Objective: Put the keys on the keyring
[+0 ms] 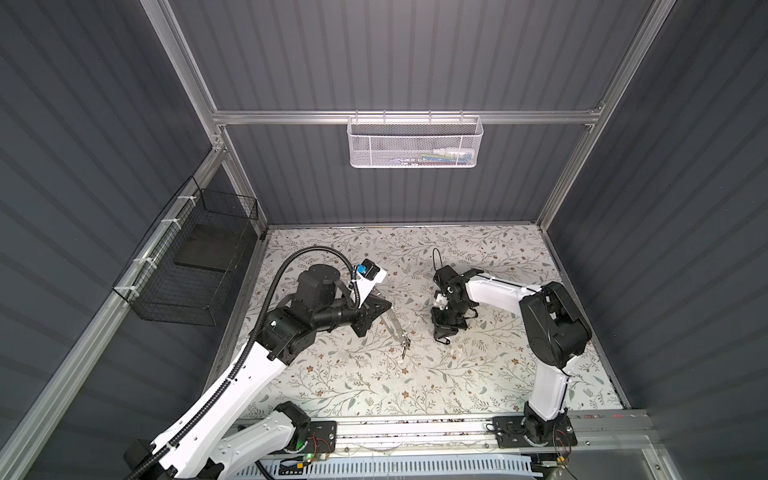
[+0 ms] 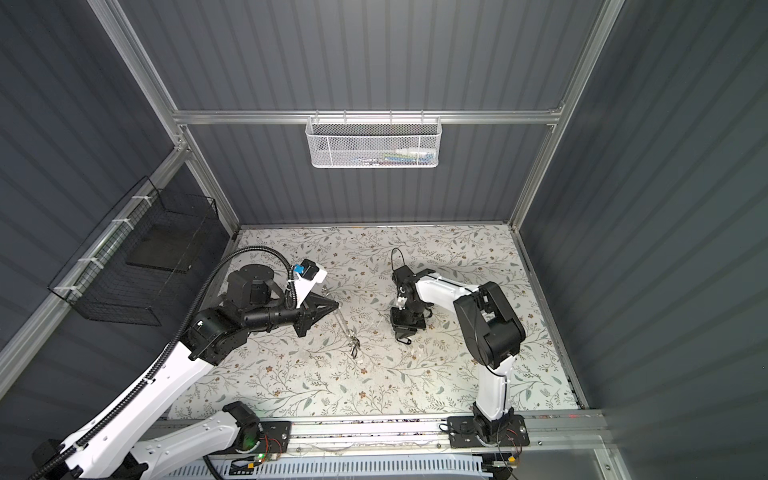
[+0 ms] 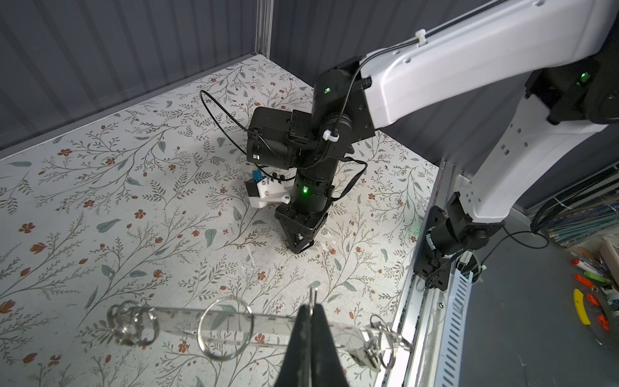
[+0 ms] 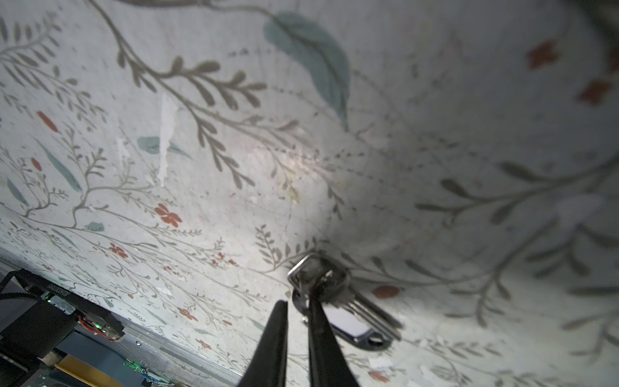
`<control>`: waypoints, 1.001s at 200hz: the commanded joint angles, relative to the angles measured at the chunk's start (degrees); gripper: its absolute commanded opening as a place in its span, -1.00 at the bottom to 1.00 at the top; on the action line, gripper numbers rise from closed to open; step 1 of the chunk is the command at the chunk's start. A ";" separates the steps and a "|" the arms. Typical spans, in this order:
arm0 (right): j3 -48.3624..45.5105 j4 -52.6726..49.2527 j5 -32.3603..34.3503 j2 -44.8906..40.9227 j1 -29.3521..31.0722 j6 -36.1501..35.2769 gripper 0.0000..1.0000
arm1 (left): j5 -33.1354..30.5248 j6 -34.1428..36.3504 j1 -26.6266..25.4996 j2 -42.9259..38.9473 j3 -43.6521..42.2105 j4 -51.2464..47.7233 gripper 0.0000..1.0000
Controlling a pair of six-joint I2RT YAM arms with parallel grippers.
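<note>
Two arms: both are at work over the floral worktop [image 4: 234, 150].
Left fingers [image 3: 304, 338]: clenched on the rim of the keyring [image 3: 274, 330], which looks held off the worktop.
Keyring position: the flat plate runs out to either side of the left fingers, with split rings [image 3: 134, 323] bunched at its ends.
Right fingers [image 4: 278, 335]: tips are down at the worktop with a narrow gap between them. Wire from the metal loop [image 4: 316, 271] sits at that gap, and I cannot tell whether it is pinched.
Keys [image 4: 338, 301]: they lie on the worktop, touching the right fingertips, and the white-windowed tag [image 4: 345, 323] trails just beside one finger.
Handling, keyring: probably stiff, thin and slick, so a rim pinch may let it pivot.
Handling, keys: likely light and loose. The tag body gives the surer hold, since the loop is thin and may slip.
White mesh basket [image 1: 415, 141]: it hangs on the back rail, well apart from both pairs of fingers, and holds small coloured items too small to name.
Black wire basket [image 1: 187, 266]: it sits on the side wall beyond the left fingers and holds a dark flat slab [image 1: 208, 249].
</note>
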 commanded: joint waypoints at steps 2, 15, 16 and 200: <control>0.32 -1.48 0.91 -1.11 -0.17 -0.51 -0.69 | 1.59 -0.30 0.12 0.09 -0.48 0.81 -1.00; 0.40 -1.49 0.82 -0.99 -0.09 -0.58 -0.69 | 1.59 -0.28 0.12 0.03 -0.48 0.81 -1.00; 0.37 -1.49 0.82 -0.97 -0.09 -0.54 -0.69 | 1.57 -0.29 0.12 0.07 -0.49 0.81 -1.00; -4.10 3.72 7.72 -10.94 0.17 -3.93 -1.00 | -0.81 0.23 0.14 -0.59 -1.54 1.92 -1.00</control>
